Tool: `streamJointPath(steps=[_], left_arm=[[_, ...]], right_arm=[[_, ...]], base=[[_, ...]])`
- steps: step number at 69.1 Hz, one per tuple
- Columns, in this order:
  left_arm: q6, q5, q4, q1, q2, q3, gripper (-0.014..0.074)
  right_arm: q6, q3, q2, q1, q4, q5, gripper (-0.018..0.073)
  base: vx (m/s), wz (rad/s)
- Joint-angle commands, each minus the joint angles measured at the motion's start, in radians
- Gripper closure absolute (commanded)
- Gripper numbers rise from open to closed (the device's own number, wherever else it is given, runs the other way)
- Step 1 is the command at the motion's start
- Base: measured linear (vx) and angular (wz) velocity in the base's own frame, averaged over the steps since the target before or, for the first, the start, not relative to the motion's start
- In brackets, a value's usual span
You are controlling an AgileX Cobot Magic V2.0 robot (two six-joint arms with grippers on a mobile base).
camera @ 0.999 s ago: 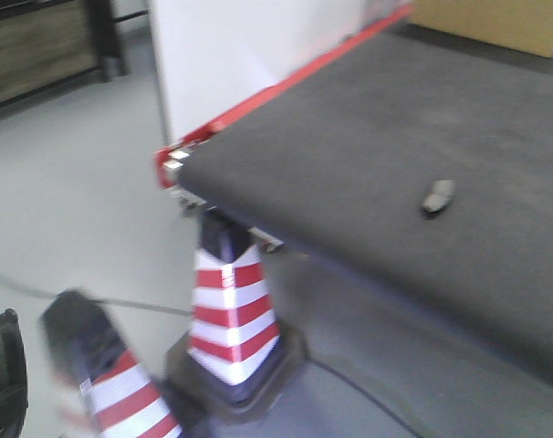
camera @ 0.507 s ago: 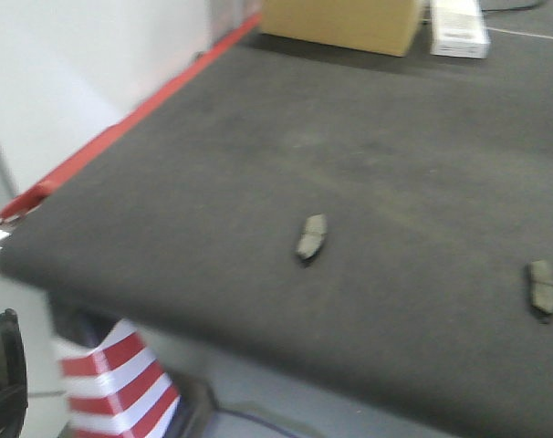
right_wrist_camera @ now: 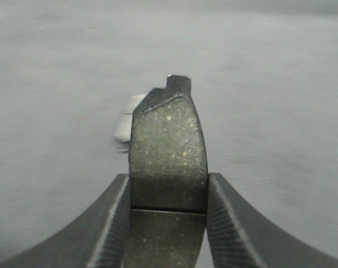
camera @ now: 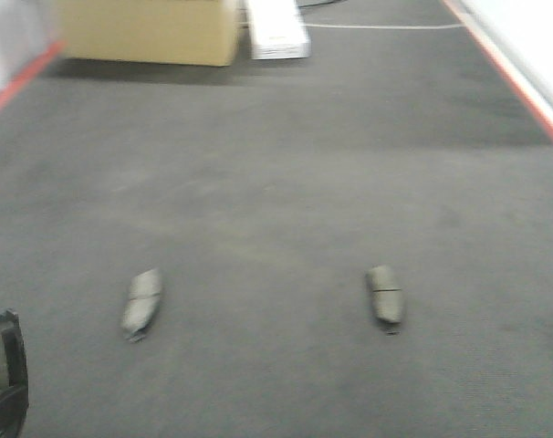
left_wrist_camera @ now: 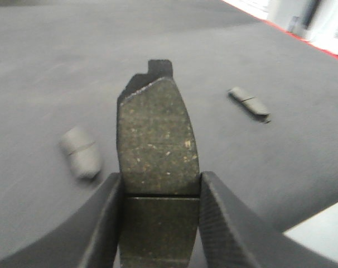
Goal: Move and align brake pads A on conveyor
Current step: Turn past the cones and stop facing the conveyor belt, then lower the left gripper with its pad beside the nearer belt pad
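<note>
Two brake pads lie flat on the dark grey conveyor (camera: 276, 182), one at the left (camera: 141, 301) and one at the right (camera: 385, 294), both pointing away from me. My left gripper (left_wrist_camera: 160, 177) is shut on a third brake pad (left_wrist_camera: 157, 128), held friction face up above the conveyor, with the lying pads beyond it at the left (left_wrist_camera: 81, 152) and right (left_wrist_camera: 249, 102). My right gripper (right_wrist_camera: 169, 178) is shut on a fourth brake pad (right_wrist_camera: 168, 139). A blurred pad (right_wrist_camera: 126, 124) lies just behind it.
A cardboard box (camera: 149, 32) and a white box (camera: 276, 27) stand at the conveyor's far end. Red strips run along the left edge (camera: 16, 82) and the right edge (camera: 523, 82). Dark parts of my arms show at the front view's bottom corners.
The front view has swung right, from the conveyor's corner and striped cones on the floor to facing along the conveyor. The right lying pad has come into view.
</note>
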Motion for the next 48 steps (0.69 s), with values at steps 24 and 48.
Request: streamJointPath(steps=[24, 48], left_arm=[[-0.001, -0.096, 0.005, -0.005, 0.006, -0.033, 0.0467], [-0.001, -0.096, 0.005, -0.005, 0.006, -0.033, 0.0467]], right_arm=[[-0.007, -0.030, 0.005, -0.003, 0.006, -0.088, 0.0560], [-0.007, -0.030, 0.005, -0.003, 0.006, -0.088, 0.0560]], base=[[0.09, -0.28], [0.00, 0.07]])
